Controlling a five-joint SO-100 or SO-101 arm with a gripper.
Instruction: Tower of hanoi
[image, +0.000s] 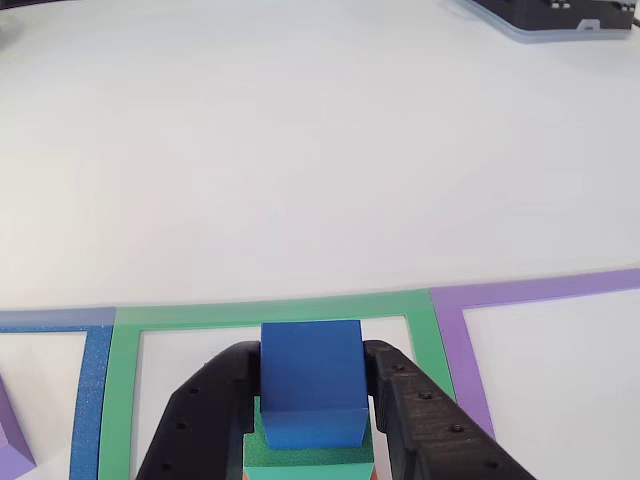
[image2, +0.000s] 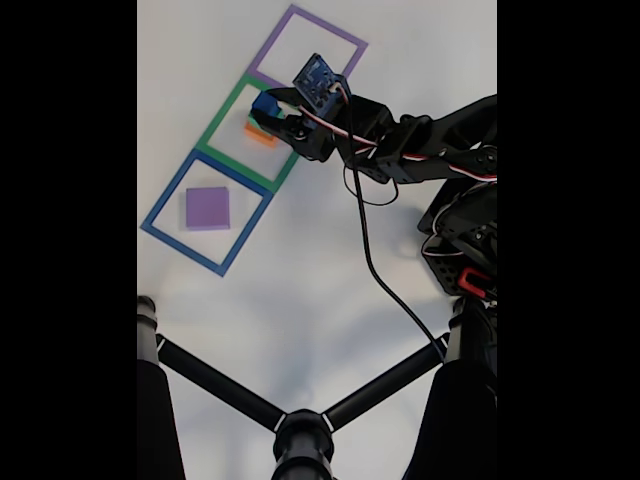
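- Other view: the black two-finger gripper (image: 312, 400) clamps the small blue matte foam block (image: 311, 382) from both sides; it sits on the green foam block (image: 308, 456), inside the green tape square outline (image: 120, 390)
- Fixed view: the gripper (image2: 268, 112) holds the blue block (image2: 265, 103) over what seems an orange foam block (image2: 260, 134); the large purple foam block (image2: 207, 208) lies apart, inside the blue tape square outline (image2: 158, 208)

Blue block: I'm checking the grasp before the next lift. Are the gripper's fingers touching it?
Touching. In the other view, the gripper's two black fingers press flush against both sides of the blue block, no gap visible, above the green block.
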